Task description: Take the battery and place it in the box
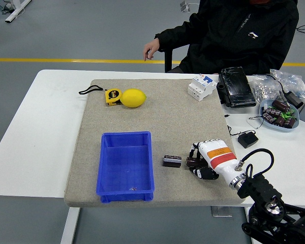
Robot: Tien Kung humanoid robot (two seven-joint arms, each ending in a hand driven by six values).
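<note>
The right hand comes in from the 5 o'clock corner of the picture and lies low on the grey mat that covers the middle of the white bench. Its fingers are curled around a small dark battery, so the hand is gripping it, but the battery is partly hidden and I cannot tell if it is lifted from the mat or still touching it. A second dark battery lies free on the mat just beside the hand, at its 9 o'clock side, apart from the fingers. The blue box stands further in the 9 o'clock direction, near this second battery; only a tiny speck shows on its floor. From the box toward 12 o'clock there is a yellow lemon, touching a yellow tape measure with a black strap. At the mat's 1 o'clock corner stands a white circuit breaker, and beside it a black case. At the bench's 3 o'clock edge a blue bowl holds several small parts, and a small black adapter lies near it. A person in a black jacket sits at the far side, with one hand held in the air, away from the bench.
</note>
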